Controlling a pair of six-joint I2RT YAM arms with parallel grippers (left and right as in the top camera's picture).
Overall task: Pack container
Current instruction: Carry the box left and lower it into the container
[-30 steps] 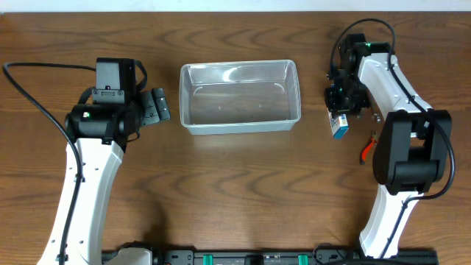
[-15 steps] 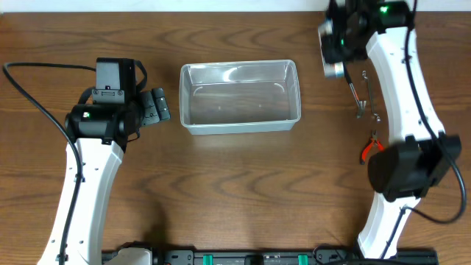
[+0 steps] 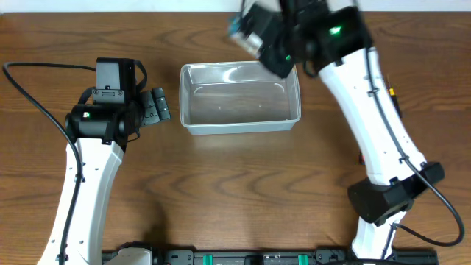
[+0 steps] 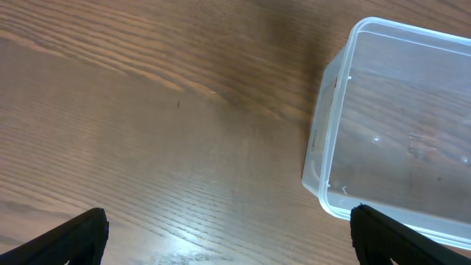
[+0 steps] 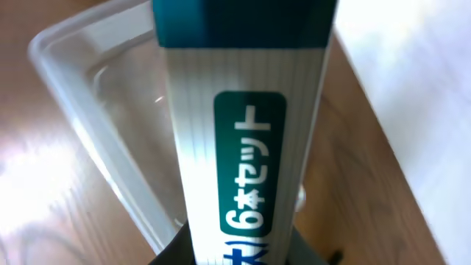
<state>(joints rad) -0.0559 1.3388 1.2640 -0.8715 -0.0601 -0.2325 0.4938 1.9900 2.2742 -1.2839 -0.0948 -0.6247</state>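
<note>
The container (image 3: 239,96), a clear rectangular tub, stands in the middle of the table with nothing in it. My right gripper (image 3: 268,46) hangs blurred over its back right part, shut on a small blue-and-white box (image 3: 249,31). In the right wrist view the box (image 5: 243,125) fills the middle, pointing away from the gripper (image 5: 239,250), with the container (image 5: 96,110) beneath it at the left. My left gripper (image 3: 158,107) rests open just left of the tub. The left wrist view shows its fingertips (image 4: 73,235) wide apart over bare wood, the container (image 4: 397,125) at the right.
My right arm (image 3: 375,125) stretches across the right side of the table and covers most of what lies there. A black cable (image 3: 29,88) loops at the left. The table's back edge (image 3: 110,6) runs along the top, with a white surface (image 5: 412,59) beyond it.
My right gripper has risen and swung left from the table's right side, carrying the box over the container's back right part. The left arm has not moved.
</note>
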